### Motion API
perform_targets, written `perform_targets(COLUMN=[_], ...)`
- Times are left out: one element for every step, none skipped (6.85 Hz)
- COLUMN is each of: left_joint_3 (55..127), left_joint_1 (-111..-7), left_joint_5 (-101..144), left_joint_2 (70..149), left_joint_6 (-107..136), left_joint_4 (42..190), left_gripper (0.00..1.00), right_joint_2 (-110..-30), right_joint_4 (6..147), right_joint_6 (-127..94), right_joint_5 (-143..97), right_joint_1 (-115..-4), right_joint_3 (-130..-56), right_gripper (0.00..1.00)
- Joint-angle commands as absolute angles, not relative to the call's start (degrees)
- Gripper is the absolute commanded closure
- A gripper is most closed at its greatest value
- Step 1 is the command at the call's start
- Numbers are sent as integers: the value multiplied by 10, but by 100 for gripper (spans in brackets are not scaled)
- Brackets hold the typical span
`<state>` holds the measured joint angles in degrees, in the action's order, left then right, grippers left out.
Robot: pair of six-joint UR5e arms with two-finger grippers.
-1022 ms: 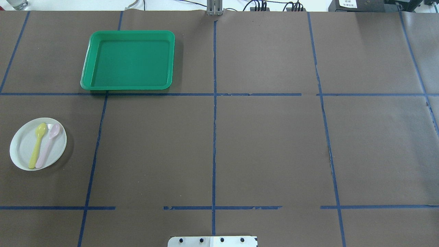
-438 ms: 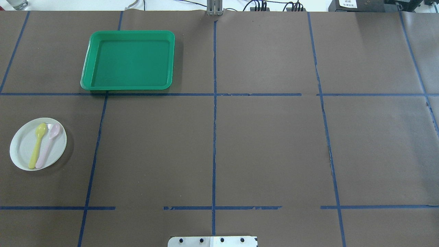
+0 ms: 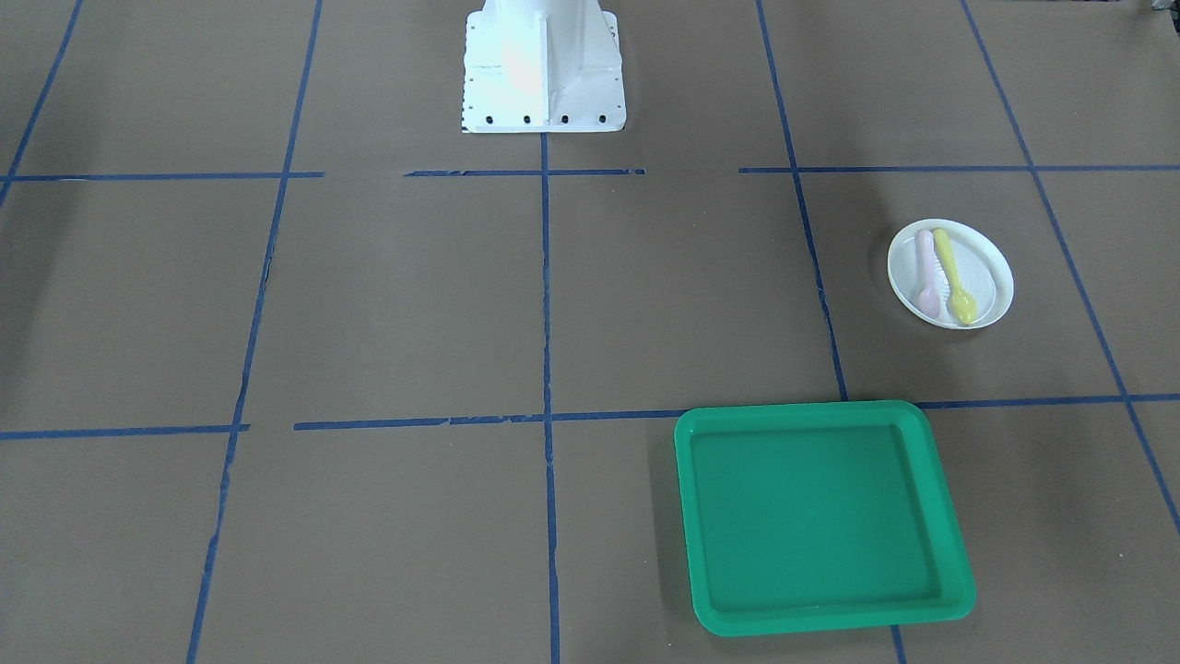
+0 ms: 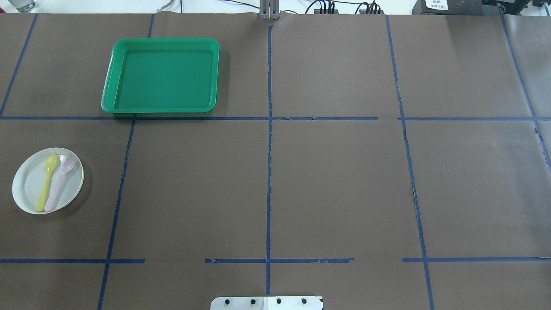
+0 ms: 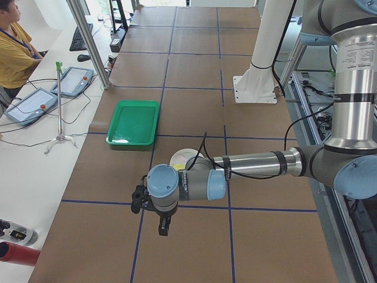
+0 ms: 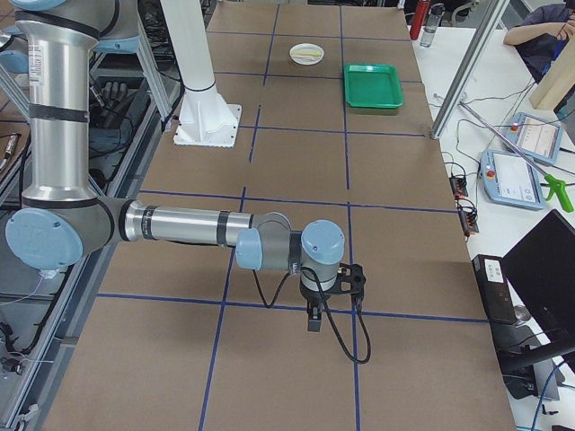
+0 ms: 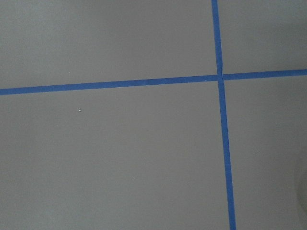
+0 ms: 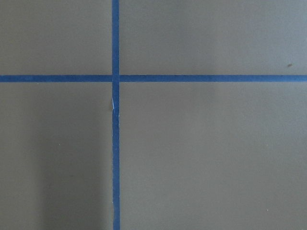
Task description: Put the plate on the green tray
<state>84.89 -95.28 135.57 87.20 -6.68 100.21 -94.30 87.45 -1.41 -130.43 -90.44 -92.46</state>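
Nothing has moved: your plate sits by the table's left edge, the green tray toward the far-left corner. You cannot tell whether the left claw or right claw gapes.

No legible text or labels anywhere

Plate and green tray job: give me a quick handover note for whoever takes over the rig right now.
Left gripper: over bare table, apart from the plate; jaws cannot be judged.
Right gripper: far from the plate; jaws likewise unclear.
The plate sits on the table, on the robot's left side, carrying a yellow spoon and a pink spoon. The green tray is empty, farther out.
Done: nothing.
Left: lift the plate and set it on the green tray.
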Motion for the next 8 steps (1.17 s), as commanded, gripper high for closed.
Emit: perform_targets(left_joint_3=[896,910,913,915,905,873,823,803], left_joint_1=[-855,-798,-781,-759,-718,-695,-691,-689], left_joint_5=[1357,1358,1358,1358,1356,1357,1358,1369], left_joint_2=[875,876,891,892,890,888,885,885], left_joint_6=[15,104,132,131,127,127,130,132], left_joint_4=[1036,1049,1069,1075,1090,1125,1193,1217], left_gripper=[0,0,0,0,0,0,0,0], right_joint_2=[-942,-943,-943,-943,-943,-943,-943,-943], right_joint_4=[875,875,875,875,875,875,875,875], right_joint_6=[-15,-15,-14,-14,-14,-14,-15,-14], right_joint_5=[-1304,-1304,-1304,-1304,-1304,-1304,-1304,-1304], right_joint_1=[-904,-904,-904,-904,-904,-904,-904,-904], right_joint_3=[-925,-925,-925,-925,-925,-925,-925,-925], right_gripper=[0,0,0,0,0,0,0,0])
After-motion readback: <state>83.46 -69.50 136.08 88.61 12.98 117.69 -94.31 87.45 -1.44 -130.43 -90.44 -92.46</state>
